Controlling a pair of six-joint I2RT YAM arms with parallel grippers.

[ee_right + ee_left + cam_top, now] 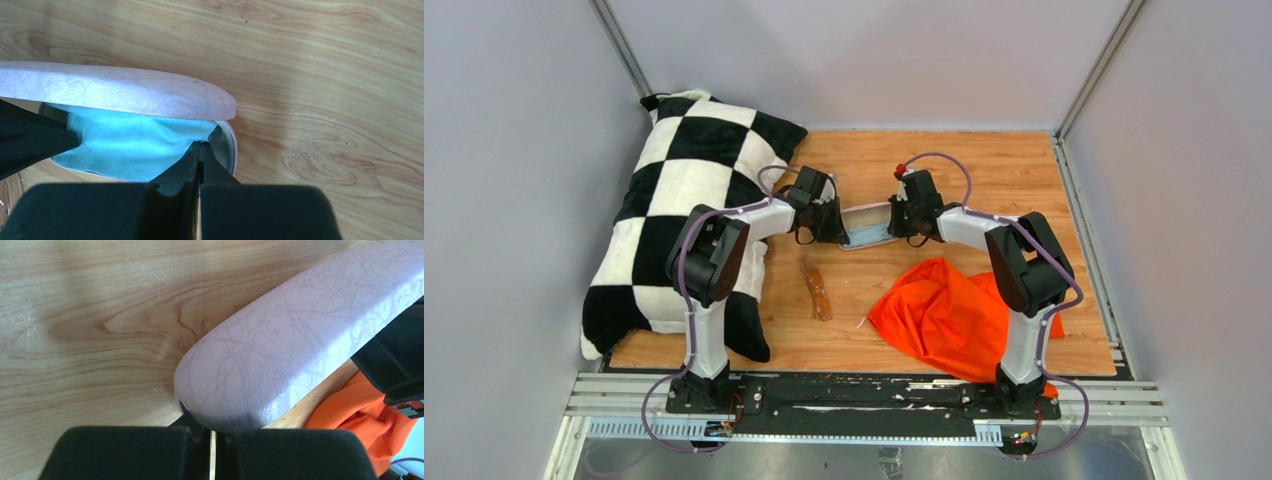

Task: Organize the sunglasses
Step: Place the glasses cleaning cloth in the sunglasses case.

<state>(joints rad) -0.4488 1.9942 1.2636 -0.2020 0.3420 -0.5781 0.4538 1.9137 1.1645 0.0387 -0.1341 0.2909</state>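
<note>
My left arm (pixel 709 255) and right arm (pixel 1024 260) rise from their bases at the near edge of the table (pixel 984 170). Their elbows are bent outward and their forearms angle in toward the middle of the far half. The left gripper (pixel 836 226) points right, and its fingers (pixel 125 452) are pressed almost together with only a sliver between them. The right gripper (pixel 894 222) points left, facing it. Its fingers (pixel 177 175) meet tip to tip, low over the tabletop.

Robotics lab cell, grey walls (pixel 514 150), aluminium rails (pixel 1114 398), wooden tabletop (pixel 1004 170), left arm (pixel 709 255), right arm (pixel 1024 262) bolted on
</note>
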